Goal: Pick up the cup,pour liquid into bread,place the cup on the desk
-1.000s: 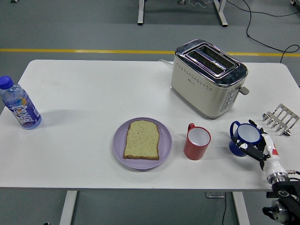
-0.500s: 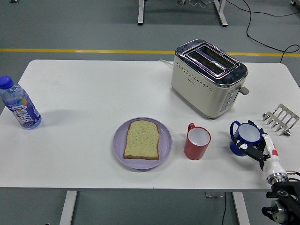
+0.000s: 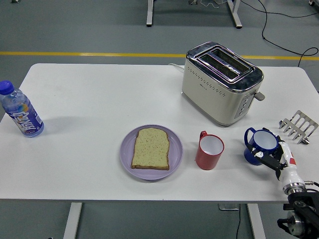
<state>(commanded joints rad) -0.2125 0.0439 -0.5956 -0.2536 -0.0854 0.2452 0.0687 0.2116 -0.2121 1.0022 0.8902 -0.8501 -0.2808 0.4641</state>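
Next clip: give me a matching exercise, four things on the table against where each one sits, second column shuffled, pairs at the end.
Things:
1. bottle
2. slice of bread
3. red cup
4. blue cup

Places:
A. beside the right hand, near the table's right end
B. near the table's left edge
C. between the purple plate and the blue cup
D. lying on the purple plate

Pairs: 1-B, 2-D, 3-C, 4-A
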